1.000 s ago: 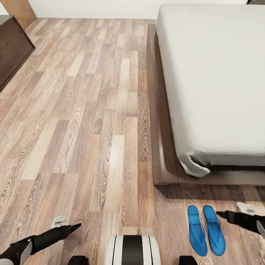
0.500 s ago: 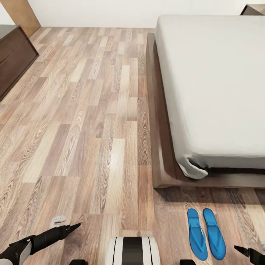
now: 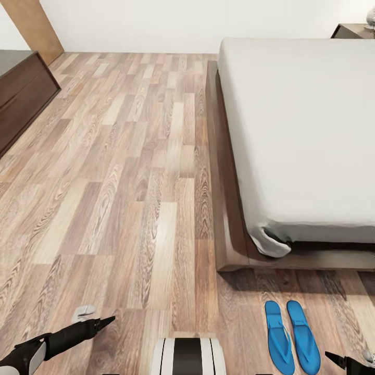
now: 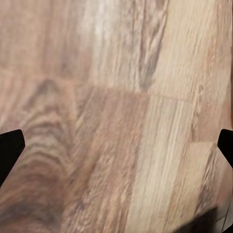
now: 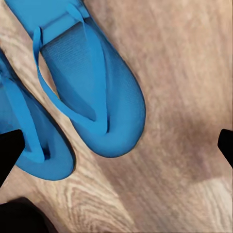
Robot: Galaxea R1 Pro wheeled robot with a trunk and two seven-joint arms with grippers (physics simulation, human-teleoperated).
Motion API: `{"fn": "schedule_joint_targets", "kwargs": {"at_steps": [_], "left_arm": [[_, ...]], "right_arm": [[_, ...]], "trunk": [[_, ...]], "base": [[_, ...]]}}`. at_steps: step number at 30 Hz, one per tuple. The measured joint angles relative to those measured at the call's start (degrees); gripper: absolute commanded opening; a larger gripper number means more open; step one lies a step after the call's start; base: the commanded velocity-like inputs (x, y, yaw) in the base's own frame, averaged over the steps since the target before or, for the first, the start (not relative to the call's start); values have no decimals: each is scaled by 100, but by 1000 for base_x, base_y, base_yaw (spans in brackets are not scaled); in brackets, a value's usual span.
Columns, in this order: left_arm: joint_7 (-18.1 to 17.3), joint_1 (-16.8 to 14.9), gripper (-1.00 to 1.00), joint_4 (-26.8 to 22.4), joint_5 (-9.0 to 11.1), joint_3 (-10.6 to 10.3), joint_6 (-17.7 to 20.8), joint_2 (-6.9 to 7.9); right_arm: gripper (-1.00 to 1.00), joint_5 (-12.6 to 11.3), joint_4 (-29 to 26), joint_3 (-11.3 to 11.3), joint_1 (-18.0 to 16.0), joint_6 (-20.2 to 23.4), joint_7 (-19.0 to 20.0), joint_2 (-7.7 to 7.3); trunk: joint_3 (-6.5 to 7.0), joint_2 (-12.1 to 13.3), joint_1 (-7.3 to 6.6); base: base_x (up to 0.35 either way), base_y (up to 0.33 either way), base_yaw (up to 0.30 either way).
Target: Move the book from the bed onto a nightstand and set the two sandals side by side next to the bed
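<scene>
1. Nearest, the robot's white and black rounded trunk [image 3: 188,356] sits at the bottom edge of the head view, over the brown wood-plank floor [image 3: 130,172].
2. To its left, the black left gripper [image 3: 102,323] hangs low above bare planks; in its wrist view the two fingertips [image 4: 9,150] stand far apart at the picture's edges, holding nothing.
3. At the lower right corner the black right gripper [image 3: 333,357] pokes in just beside the pair of flat bright blue flip-flop sandals [image 3: 291,337]. In its wrist view its fingertips [image 5: 8,153] are spread wide, empty, above the sandals' rounded ends [image 5: 92,97].
4. Those sandals lie side by side on the floor, almost touching, near the foot corner of the bed.
5. Beyond them stands the low dark brown wooden platform bed with its pale grey-white mattress [image 3: 307,135].
6. Farther left, a long dark glossy cabinet [image 3: 21,94] lines the room's edge.
7. Farthest, a dark reddish-brown nightstand [image 3: 351,31] peeks past the mattress by the white wall [image 3: 182,23].
</scene>
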Motion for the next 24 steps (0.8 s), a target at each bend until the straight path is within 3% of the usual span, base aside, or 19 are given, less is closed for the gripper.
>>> {"fn": "schedule_joint_targets", "kwargs": {"at_steps": [7, 10, 11, 24], "left_arm": [[24, 0, 100, 14, 0, 1, 8, 46], [17, 20, 100, 282, 4, -1, -21, 58], [25, 26, 100, 458, 9, -9, -134, 52], [157, 26, 100, 500, 15, 2, -191, 52]], "right_arm": [[100, 2, 4, 2, 0, -216, -11, 39], [100, 1, 5, 3, 0, -245, -7, 45], [100, 2, 4, 9, 0, -247, -14, 125], [100, 4, 5, 8, 0, -247, -54, 211]], "trunk": [[155, 9, -18], [222, 13, -26], [244, 15, -28], [532, 32, -62]], "base": [[0, 0, 0], [0, 0, 0], [0, 0, 0], [0, 0, 0]]}}
